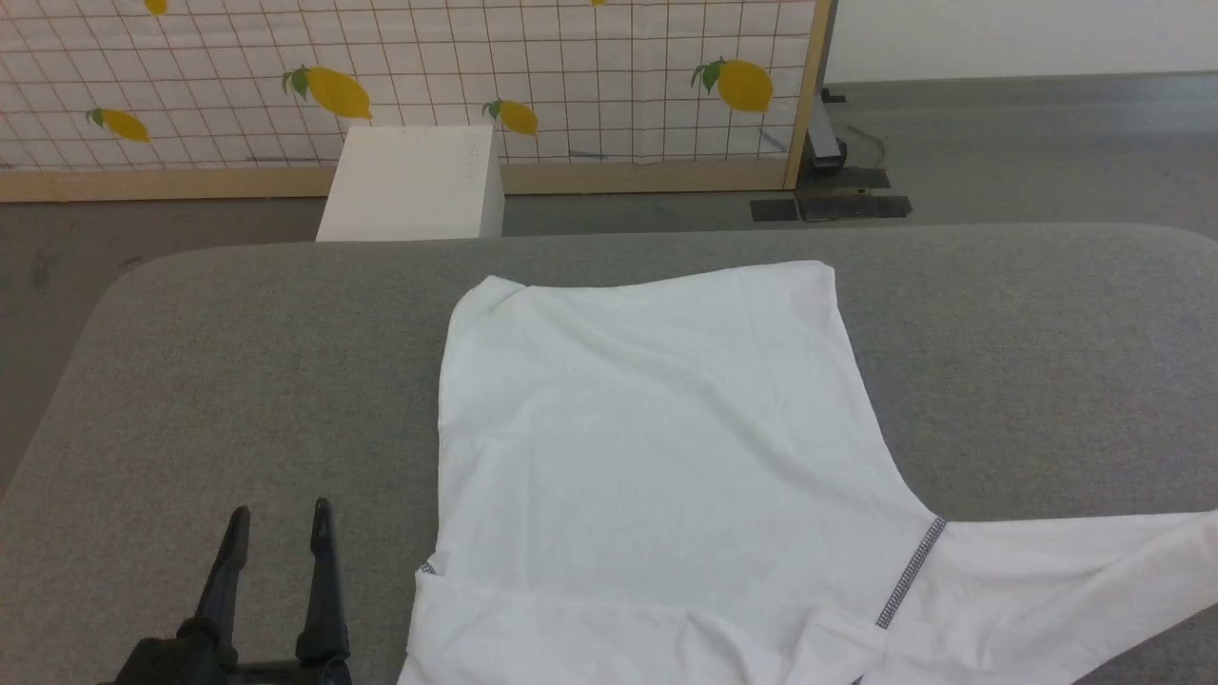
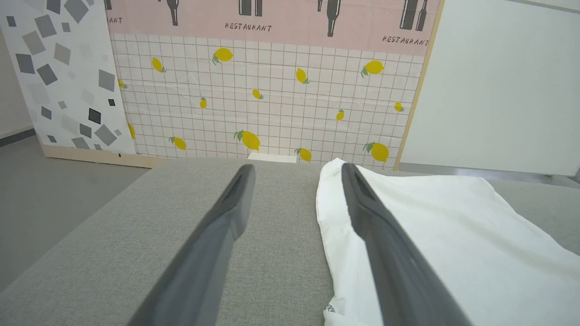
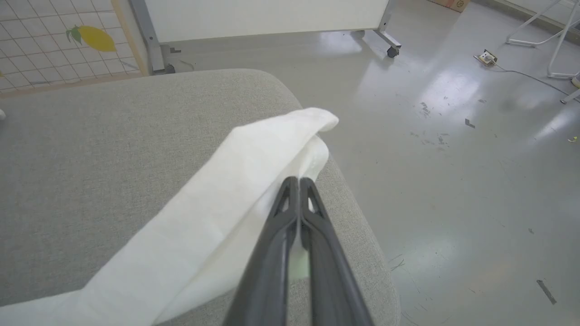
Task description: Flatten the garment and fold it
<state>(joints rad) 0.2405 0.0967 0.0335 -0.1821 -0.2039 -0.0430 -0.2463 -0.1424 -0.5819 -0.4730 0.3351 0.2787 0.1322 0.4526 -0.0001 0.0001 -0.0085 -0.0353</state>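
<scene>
Garment (image 1: pixel 657 447): white shirt spread on my grey padded table (image 1: pixel 238 362), body mostly flat, one sleeve drawn out to my right.
Left pincer (image 1: pixel 281 509): fingers spread wide, holding nothing, well above bare table just beside the shirt's left edge.
Right pincer (image 3: pixel 299 180): fingers pressed together, pinching the sleeve's end by the table's rounded right edge.
</scene>
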